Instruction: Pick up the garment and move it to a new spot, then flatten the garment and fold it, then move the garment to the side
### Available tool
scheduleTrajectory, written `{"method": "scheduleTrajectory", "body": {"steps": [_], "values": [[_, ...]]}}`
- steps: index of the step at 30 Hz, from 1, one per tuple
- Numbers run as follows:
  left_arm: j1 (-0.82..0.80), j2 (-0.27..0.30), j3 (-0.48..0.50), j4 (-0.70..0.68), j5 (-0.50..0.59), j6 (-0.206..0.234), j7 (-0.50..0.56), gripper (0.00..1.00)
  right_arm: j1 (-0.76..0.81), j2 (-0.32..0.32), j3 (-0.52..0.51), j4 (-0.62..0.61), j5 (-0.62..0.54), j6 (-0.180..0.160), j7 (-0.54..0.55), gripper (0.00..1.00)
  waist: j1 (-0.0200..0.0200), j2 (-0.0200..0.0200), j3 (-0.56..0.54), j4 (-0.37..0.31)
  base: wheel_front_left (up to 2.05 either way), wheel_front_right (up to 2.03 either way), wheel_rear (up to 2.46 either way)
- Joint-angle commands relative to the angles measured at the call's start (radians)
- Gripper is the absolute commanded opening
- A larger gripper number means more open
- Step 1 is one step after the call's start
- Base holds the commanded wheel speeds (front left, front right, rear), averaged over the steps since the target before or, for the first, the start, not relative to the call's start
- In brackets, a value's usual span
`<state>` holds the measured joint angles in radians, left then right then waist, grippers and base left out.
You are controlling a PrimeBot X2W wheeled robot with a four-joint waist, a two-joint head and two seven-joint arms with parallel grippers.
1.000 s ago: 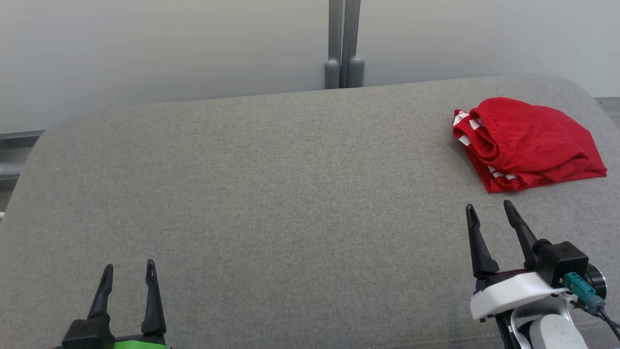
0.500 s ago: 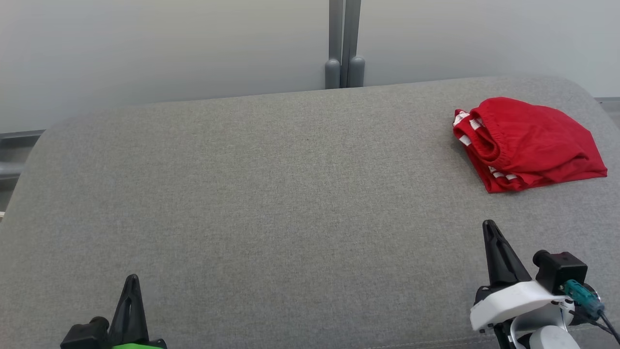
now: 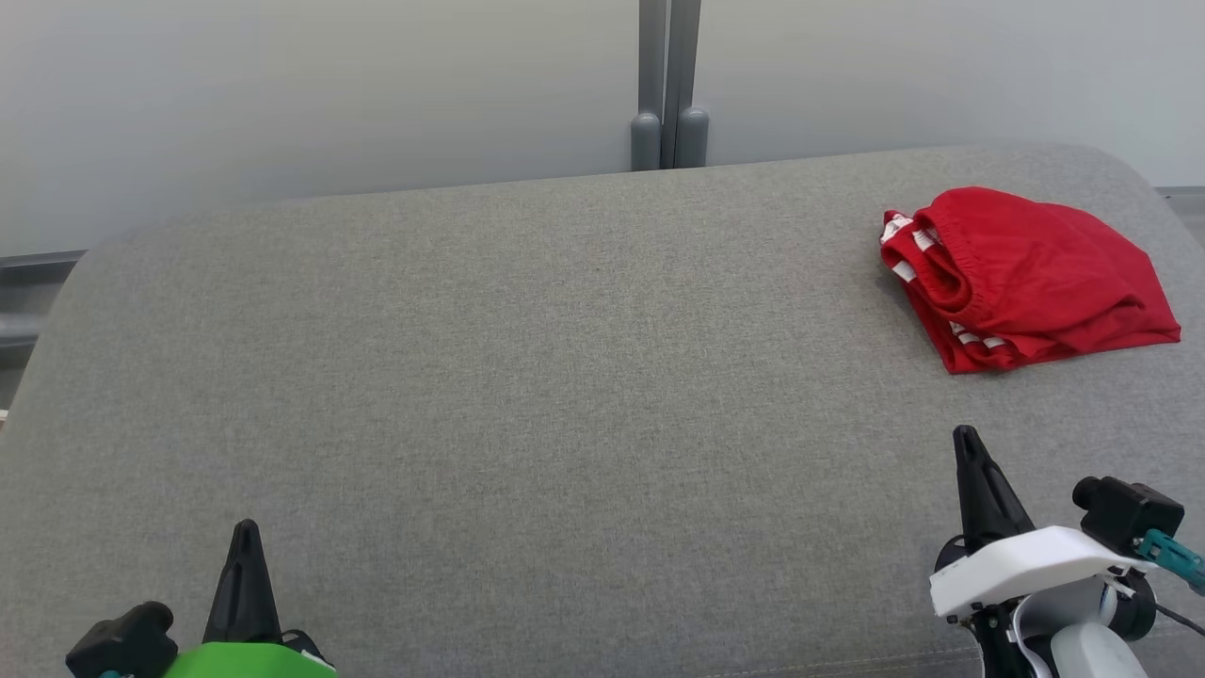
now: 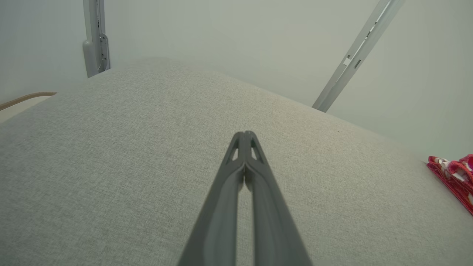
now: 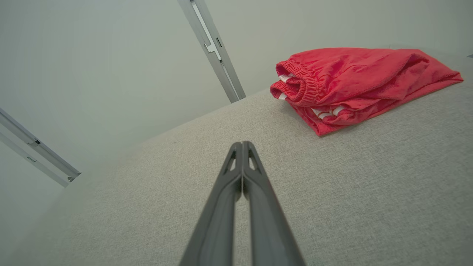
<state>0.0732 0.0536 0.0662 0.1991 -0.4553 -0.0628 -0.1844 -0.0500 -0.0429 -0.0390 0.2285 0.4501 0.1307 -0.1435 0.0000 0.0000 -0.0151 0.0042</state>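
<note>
At the far right of the grey worktop (image 3: pixel 565 377): red garment (image 3: pixel 1031 278), folded into a compact stack, elastic waistband and white stripes facing left in the head view. Close to the right edge, well apart from both arms. At front left — left end effector (image 3: pixel 245 537), fingers pressed together tip to tip, empty. Same in the left wrist view: left end effector (image 4: pixel 244 135) narrowed to a point, garment (image 4: pixel 452 175) cut off at the right edge. At front right — right end effector (image 3: pixel 967 443), likewise closed and empty, short of the garment, not touching it. In the right wrist view, right end effector (image 5: pixel 242 145) with garment (image 5: pixel 362 79) ahead and to the right, flat on the fabric. Behind the worktop: grey upright rails (image 3: pixel 668 85) against a pale wall (image 3: pixel 282 94).
</note>
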Motion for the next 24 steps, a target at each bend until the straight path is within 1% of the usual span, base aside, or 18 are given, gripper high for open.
{"method": "scheduleTrajectory", "body": {"steps": [1,3,24], "values": [[-0.035,0.005,0.006,-0.009,-0.054,-0.008,0.01,0.0,-0.036,-0.004,-0.007,-0.006,0.055,0.0,0.012,0.0,0.0,0.0,0.0,0.0,0.0,0.0,0.0],[-0.039,0.005,0.007,-0.008,-0.071,-0.009,0.014,0.0,-0.039,-0.004,-0.009,-0.004,0.072,0.0,0.016,0.0,0.0,0.0,0.001,0.0,0.0,0.0,0.0],[-0.097,0.003,0.017,0.02,-0.385,-0.027,0.083,0.0,-0.08,-0.006,-0.034,0.034,0.384,0.0,0.1,0.0,0.0,0.0,0.005,-0.001,0.0,0.0,0.0]]}}
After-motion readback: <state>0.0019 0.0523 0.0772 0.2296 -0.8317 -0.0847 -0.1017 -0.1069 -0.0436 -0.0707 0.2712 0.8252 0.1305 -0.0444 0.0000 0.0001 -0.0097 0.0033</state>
